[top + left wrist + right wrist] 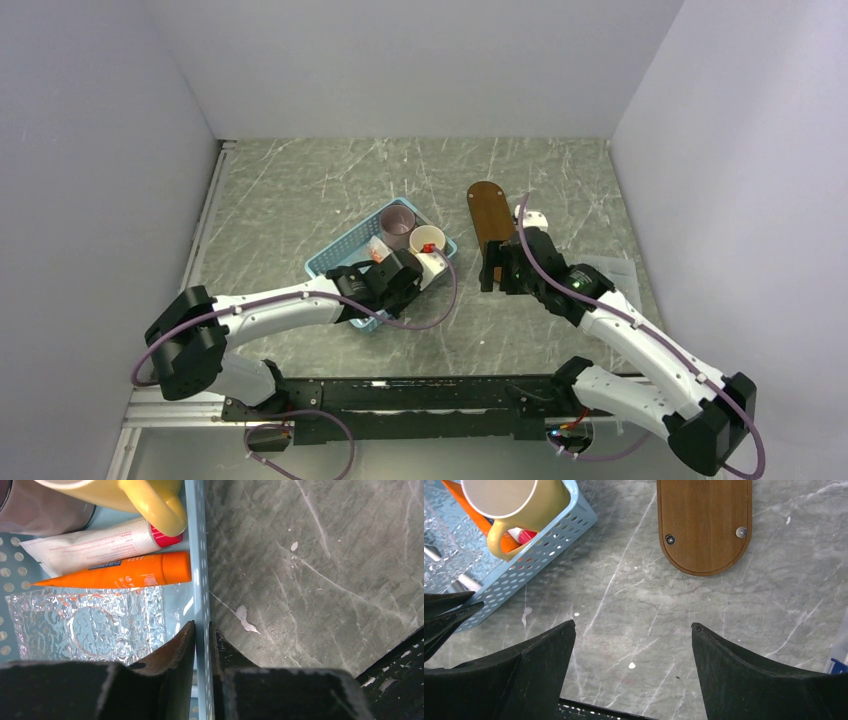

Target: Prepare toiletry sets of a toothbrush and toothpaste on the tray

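**Item 1, left gripper** [202, 628]: the jaws are pressing together on one wall of the light-blue basket [199, 555], with one finger inside and one outside. By this hold it is judged to be steadying or getting ready to shift the basket, not picking anything out of it.

**Item 2, right gripper** [633, 625]: the jaws are standing spread wide and carrying nothing. It is hovering over bare surface [649, 595] on the near side of the tray, probably waiting for an item.

**Item 3, toothpaste** [120, 572]: the orange tube is lying flat inside the basket with its cap toward the gripped wall.
- It is touching a white tube [90, 545] with a red cap.
- It is bordering a crinkled clear packet [90, 625].
- A yellow mug [150, 497] is overhanging the red cap.

**Item 4, toothbrush**: it is not showing clearly in any view.

**Item 5, tray** [704, 510]: the brown oval board is lying right of the basket and apart from it, carrying nothing. No set is yet laid on it.

**Surface:** grey-green marbling with pale veins and white flecks is showing throughout.

**Room:** plain pale walls [400, 60] are closing in the left, far and right sides.
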`<action>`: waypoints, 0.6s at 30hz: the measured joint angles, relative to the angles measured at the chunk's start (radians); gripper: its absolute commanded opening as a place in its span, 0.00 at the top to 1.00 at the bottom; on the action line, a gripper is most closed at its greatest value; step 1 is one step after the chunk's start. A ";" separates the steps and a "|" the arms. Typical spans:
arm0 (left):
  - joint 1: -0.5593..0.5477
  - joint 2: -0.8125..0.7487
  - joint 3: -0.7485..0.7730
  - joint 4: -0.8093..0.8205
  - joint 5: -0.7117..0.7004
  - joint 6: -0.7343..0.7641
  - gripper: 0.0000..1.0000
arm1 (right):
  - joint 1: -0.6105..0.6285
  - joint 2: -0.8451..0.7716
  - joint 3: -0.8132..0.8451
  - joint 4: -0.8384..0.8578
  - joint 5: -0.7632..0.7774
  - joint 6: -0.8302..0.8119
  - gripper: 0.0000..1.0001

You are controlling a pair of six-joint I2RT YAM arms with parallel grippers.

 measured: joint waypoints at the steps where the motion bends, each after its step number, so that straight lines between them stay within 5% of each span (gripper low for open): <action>1: -0.002 0.000 -0.001 0.005 -0.002 0.000 0.75 | 0.000 0.016 0.005 0.000 0.005 -0.004 0.12; 13: -0.012 -0.066 -0.001 0.037 -0.014 -0.015 0.39 | -0.059 0.213 0.182 0.063 -0.012 -0.135 0.11; 18: -0.013 -0.192 0.001 0.028 -0.072 -0.047 0.34 | -0.103 0.315 0.239 0.128 -0.086 -0.203 0.12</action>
